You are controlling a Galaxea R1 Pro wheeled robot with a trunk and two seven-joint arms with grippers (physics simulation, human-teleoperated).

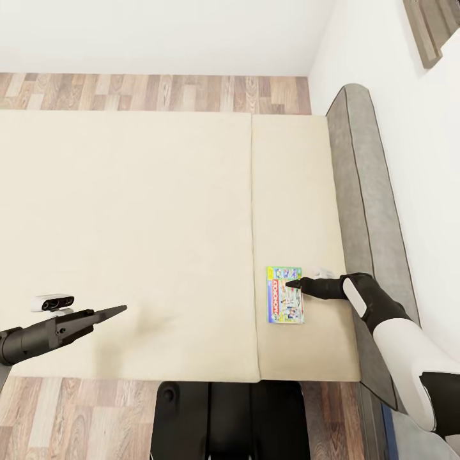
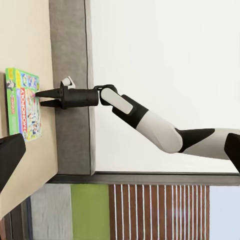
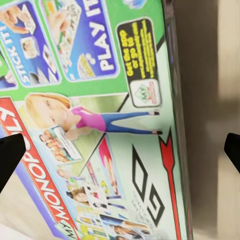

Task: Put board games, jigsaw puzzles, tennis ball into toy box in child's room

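right pincer has its fingers spread just over the board game lying flat near the bed's headboard end, long axis crosswise to the arm, left pincer open, far off.

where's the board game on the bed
In the head view the board game lies flat on the bed, right side near the headboard, under the right gripper.

One board game lies on the bed, a flat box with a green and white printed lid; one bed, its mattress seemingly in two sections side by side, though the seam may be only a fold; one grey headboard; two robot arms, each ending in one tool, left and right.
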